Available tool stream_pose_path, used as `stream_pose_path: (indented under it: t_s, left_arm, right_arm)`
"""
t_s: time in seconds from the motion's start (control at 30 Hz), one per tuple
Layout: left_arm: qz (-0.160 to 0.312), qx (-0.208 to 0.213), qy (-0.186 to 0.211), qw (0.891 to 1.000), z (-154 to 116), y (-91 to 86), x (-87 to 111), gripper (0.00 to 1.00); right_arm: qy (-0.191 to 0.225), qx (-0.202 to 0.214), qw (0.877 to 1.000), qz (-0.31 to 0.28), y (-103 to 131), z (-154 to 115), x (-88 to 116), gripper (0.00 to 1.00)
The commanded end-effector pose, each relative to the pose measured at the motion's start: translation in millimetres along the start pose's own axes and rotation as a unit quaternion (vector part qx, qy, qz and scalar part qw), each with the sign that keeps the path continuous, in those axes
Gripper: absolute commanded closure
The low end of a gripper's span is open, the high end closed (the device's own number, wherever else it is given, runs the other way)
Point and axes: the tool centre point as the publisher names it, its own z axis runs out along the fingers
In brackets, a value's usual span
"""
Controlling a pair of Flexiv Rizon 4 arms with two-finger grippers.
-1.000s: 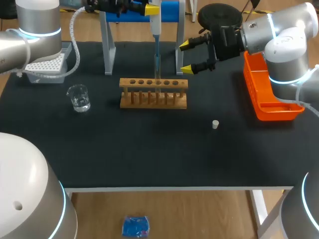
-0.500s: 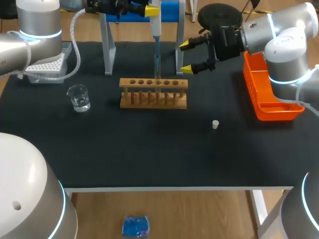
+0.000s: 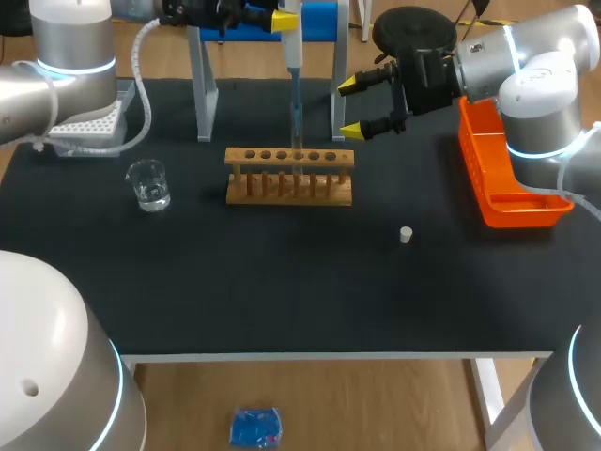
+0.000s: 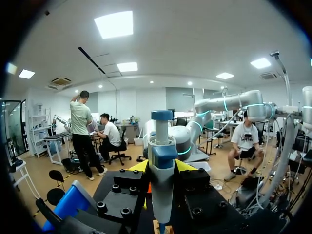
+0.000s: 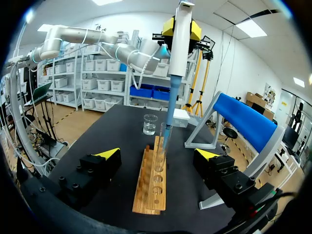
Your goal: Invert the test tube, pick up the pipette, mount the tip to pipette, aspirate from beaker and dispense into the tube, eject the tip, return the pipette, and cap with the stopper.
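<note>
My left gripper point(image 3: 274, 17) is shut on the white and blue pipette point(image 3: 293, 47) and holds it upright at the table's back. The pipette's tip reaches down into a clear test tube point(image 3: 298, 143) standing in the wooden rack point(image 3: 289, 188). In the left wrist view the pipette point(image 4: 162, 161) sits between the yellow tips. My right gripper point(image 3: 362, 108) hangs open just right of the rack, nothing between its fingers. From the right wrist view the rack point(image 5: 152, 183) lies ahead of my right gripper point(image 5: 158, 156), with the pipette point(image 5: 179, 44) above it. A beaker point(image 3: 148, 184) holding water stands left of the rack. The white stopper point(image 3: 406, 235) lies alone on the mat.
A tip box point(image 3: 89, 127) sits at the back left. An orange tray point(image 3: 507, 178) runs along the right edge. The grey and blue pipette stand point(image 3: 202, 85) rises behind the rack.
</note>
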Motion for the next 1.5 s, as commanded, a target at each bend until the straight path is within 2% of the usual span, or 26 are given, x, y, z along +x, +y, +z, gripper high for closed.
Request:
stream_pose_path:
  t_s: [0.03, 0.87, 1.03, 1.23, 1.4, 1.5]
  left_arm:
    - [0.0, 0.002, -0.003, 1.0, 1, 0.7, 0.8, 1.0]
    - [0.0, 0.002, -0.004, 1.0, 1, 0.8, 0.9, 1.0]
    - [0.0, 0.002, -0.004, 1.0, 1, 0.8, 0.9, 1.0]
    - [0.0, 0.002, -0.004, 1.0, 1, 0.8, 0.9, 1.0]
    - [0.0, 0.002, -0.004, 1.0, 1, 0.8, 0.9, 1.0]
    - [0.0, 0.002, -0.004, 1.0, 1, 0.8, 0.9, 1.0]
  right_arm:
    - [0.0, 0.0, 1.0, 0.0, 0, 0, 0, 0.0]
    - [0.0, 0.0, 1.0, 0.0, 0, 0, 0, 0.0]
    - [-0.014, -0.004, 1.0, 0.005, 26, -30, 2, 0.0]
    - [-0.039, 0.026, 0.998, 0.037, 58, -61, 4, 0.0]
    - [-0.036, 0.016, 0.998, 0.053, 82, -78, 6, 0.0]
    - [-0.042, 0.027, 0.997, 0.053, 95, -82, 5, 0.0]
